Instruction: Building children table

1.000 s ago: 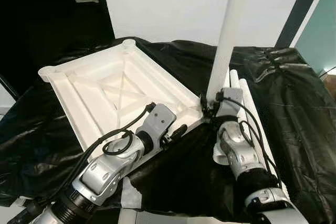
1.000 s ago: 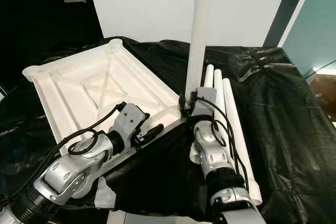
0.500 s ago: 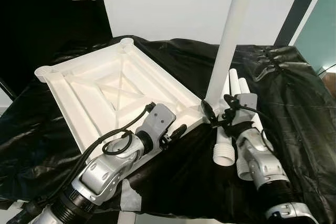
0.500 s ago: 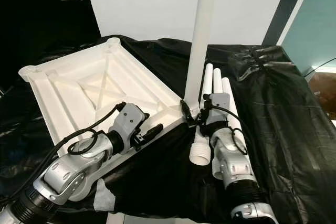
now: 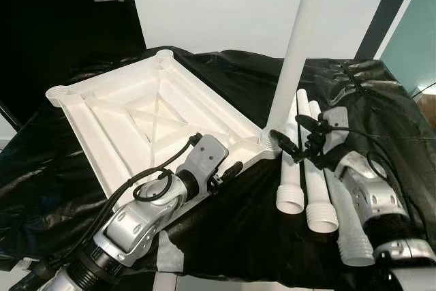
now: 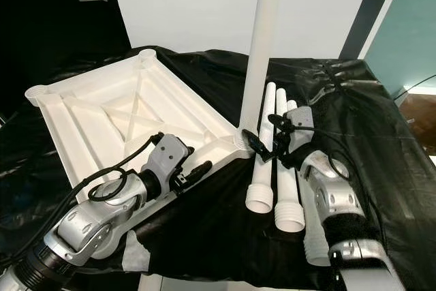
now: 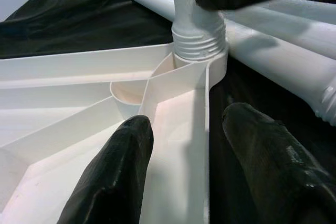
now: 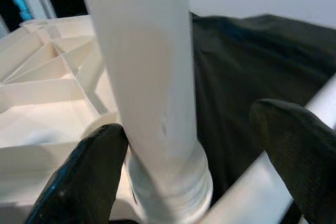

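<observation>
A white children's table top lies upside down on black sheeting, ribs facing up. One white leg stands upright in its near right corner socket. Three loose legs lie side by side just right of that corner. My left gripper is at the near edge, its fingers open either side of the rim. My right gripper is open beside the foot of the upright leg. Its fingers stand apart from the leg, one on each side.
Black plastic sheeting covers the whole work surface and bunches into folds at the back right. Open sockets sit at the far corners of the table top. A dark door is at the back left, a white wall behind.
My right gripper let go of the upright leg's foot, opened and drew back to the right, uncovering the loose legs. The leg stays standing. The left arm has not moved.
</observation>
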### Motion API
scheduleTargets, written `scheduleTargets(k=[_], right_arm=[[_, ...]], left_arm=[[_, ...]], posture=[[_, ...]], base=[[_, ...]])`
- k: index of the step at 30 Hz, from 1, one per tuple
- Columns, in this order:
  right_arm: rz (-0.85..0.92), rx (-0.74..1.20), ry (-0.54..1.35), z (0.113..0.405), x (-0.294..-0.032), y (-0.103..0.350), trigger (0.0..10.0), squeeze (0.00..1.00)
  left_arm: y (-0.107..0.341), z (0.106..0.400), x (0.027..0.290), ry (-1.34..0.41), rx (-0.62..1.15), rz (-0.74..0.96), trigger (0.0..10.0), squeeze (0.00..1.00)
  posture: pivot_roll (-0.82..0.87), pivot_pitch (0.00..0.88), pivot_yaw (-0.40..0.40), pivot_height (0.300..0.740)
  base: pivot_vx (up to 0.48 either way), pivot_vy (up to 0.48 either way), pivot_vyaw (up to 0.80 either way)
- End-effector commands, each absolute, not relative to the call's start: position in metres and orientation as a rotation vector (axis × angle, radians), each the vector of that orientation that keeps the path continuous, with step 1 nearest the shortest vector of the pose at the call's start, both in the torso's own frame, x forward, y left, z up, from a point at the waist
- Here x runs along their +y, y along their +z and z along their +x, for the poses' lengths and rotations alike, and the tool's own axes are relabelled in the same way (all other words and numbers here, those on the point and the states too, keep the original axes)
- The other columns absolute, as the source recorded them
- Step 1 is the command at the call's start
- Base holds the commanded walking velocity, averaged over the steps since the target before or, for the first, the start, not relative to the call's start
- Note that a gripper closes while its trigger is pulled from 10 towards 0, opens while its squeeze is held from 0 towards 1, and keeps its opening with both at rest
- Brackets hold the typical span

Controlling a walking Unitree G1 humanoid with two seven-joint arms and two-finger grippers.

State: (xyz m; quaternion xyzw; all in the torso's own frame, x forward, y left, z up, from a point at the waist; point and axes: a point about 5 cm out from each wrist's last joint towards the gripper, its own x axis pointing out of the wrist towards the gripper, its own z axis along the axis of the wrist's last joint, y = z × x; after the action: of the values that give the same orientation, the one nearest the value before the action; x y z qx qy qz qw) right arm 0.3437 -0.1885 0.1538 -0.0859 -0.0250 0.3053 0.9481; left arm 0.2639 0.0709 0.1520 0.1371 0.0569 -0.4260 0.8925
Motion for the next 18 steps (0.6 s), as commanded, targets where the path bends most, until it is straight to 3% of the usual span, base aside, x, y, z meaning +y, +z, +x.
scheduleTargets(k=[1, 7, 8, 9, 11, 12, 18], right_arm=[[-0.199, -0.012, 0.691, 0.345, -0.183, 0.148, 10.0, 0.0], [-0.22, 0.023, 0.773, 0.353, -0.173, 0.148, 10.0, 0.0], [-0.225, 0.031, 0.789, 0.356, -0.171, 0.149, 6.4, 0.0], [-0.234, 0.033, 0.794, 0.358, -0.17, 0.149, 2.0, 0.0], [-0.238, 0.032, 0.795, 0.359, -0.17, 0.15, 2.0, 0.0], [-0.241, 0.034, 0.794, 0.36, -0.171, 0.15, 0.0, 0.0], [-0.23, 0.053, 0.775, 0.362, -0.176, 0.148, 0.0, 0.0]], left_arm=[[0.15, 0.259, 0.067, -1.048, 0.141, 0.291, 10.0, 0.0], [0.151, 0.26, 0.067, -1.045, 0.138, 0.295, 10.0, 0.0], [0.152, 0.26, 0.067, -1.043, 0.136, 0.296, 10.0, 0.0], [0.152, 0.26, 0.067, -1.04, 0.136, 0.296, 10.0, 0.0], [0.153, 0.26, 0.067, -1.039, 0.136, 0.297, 10.0, 0.0], [0.153, 0.26, 0.068, -1.036, 0.136, 0.296, 10.0, 0.0], [0.153, 0.26, 0.069, -1.026, 0.137, 0.294, 10.0, 0.0]], posture=[[-0.02, 0.0, -0.008, 0.74], [-0.01, 0.0, -0.006, 0.74], [0.0, 0.0, -0.01, 0.74], [0.0, 0.0, -0.011, 0.74], [0.0, 0.0, -0.012, 0.74], [0.0, 0.0, -0.016, 0.74], [0.0, 0.0, -0.016, 0.74]], base=[[0.0, 0.0, 0.0], [0.0, 0.0, 0.0], [0.0, 0.0, 0.0], [0.0, 0.0, 0.0], [0.0, 0.0, 0.0], [0.0, 0.0, 0.0], [0.0, 0.0, 0.0]])
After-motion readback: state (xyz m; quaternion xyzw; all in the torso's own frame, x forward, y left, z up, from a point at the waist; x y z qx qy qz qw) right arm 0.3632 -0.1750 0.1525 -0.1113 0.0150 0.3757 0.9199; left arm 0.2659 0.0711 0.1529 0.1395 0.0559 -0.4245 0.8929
